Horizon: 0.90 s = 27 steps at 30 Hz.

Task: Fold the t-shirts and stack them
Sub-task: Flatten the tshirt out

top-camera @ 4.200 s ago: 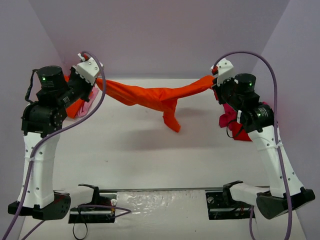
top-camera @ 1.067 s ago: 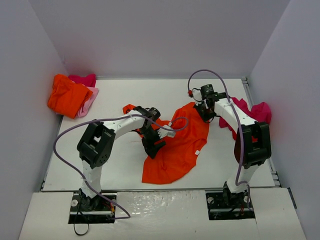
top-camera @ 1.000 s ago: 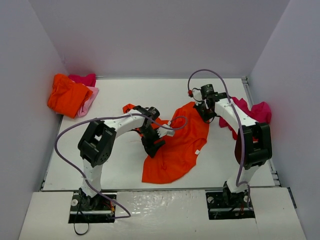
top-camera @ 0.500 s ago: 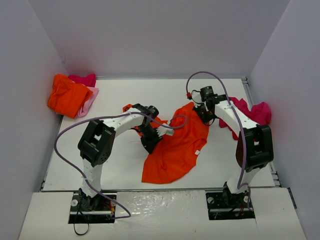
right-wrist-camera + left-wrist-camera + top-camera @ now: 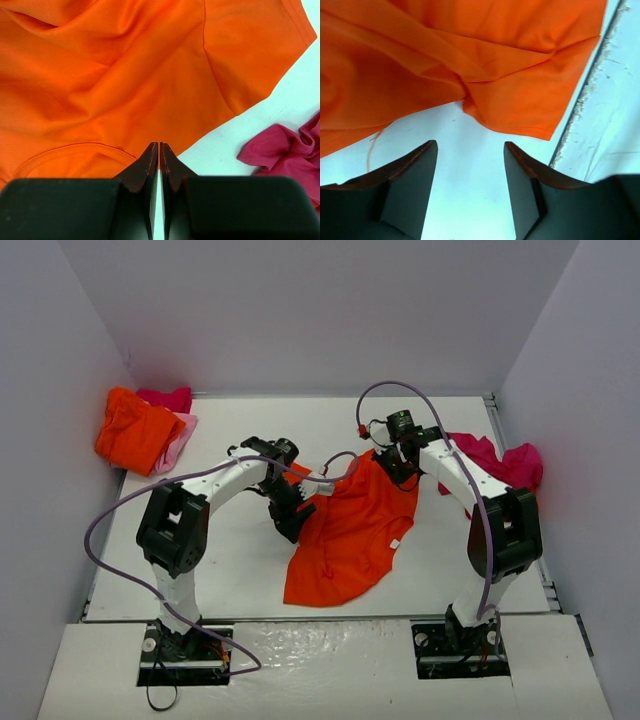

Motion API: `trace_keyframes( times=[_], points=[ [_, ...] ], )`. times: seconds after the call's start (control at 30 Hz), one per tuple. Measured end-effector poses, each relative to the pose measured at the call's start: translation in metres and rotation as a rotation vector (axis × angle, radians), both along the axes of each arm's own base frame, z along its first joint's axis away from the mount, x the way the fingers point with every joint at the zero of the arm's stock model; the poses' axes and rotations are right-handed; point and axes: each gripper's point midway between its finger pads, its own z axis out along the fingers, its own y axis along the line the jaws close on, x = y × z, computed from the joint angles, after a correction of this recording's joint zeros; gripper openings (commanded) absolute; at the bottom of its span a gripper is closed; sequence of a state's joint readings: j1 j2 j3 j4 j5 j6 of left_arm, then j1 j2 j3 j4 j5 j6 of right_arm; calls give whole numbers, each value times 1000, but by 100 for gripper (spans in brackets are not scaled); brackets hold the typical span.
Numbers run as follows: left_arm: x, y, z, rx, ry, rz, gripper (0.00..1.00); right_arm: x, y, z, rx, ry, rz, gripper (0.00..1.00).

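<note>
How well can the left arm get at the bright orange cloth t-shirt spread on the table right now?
Probably yes: the left gripper is open, and a hemmed flap of the bright orange cloth t-shirt lies just ahead of it, only bare white table between.

Right hand pressed closed over orange shirt; magenta shirt lower right.
</note>
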State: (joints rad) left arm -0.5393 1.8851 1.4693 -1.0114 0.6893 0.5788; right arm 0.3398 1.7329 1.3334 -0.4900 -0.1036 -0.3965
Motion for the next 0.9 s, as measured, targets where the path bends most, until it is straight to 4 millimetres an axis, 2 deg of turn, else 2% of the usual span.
trace_keyframes(
  times=[0.2, 0.47, 0.5, 0.6, 0.63, 0.7, 0.9],
  points=[
    [-21, -10, -3, -31, 90, -52, 54, 0, -1, 0, -2, -1, -1, 4],
    [-44, -20, -25, -10, 212, -119, 53, 0, -1, -4, -6, 10, -2, 4],
    [-44, -21, -28, -7, 222, -122, 50, -1, -1, -5, -7, 12, -1, 4],
    [-44, -23, -36, 5, 245, -130, 13, -4, -2, -9, -12, 22, 0, 4],
    [-44, -24, -39, 8, 251, -133, 6, -4, -2, -10, -13, 26, 0, 4],
    [-45, -24, -42, 13, 258, -138, 1, -6, -4, -12, -15, 30, -1, 5],
    [-50, -28, -45, 24, 255, -159, 0, -7, -9, -16, -23, 35, -1, 5]
  ],
)
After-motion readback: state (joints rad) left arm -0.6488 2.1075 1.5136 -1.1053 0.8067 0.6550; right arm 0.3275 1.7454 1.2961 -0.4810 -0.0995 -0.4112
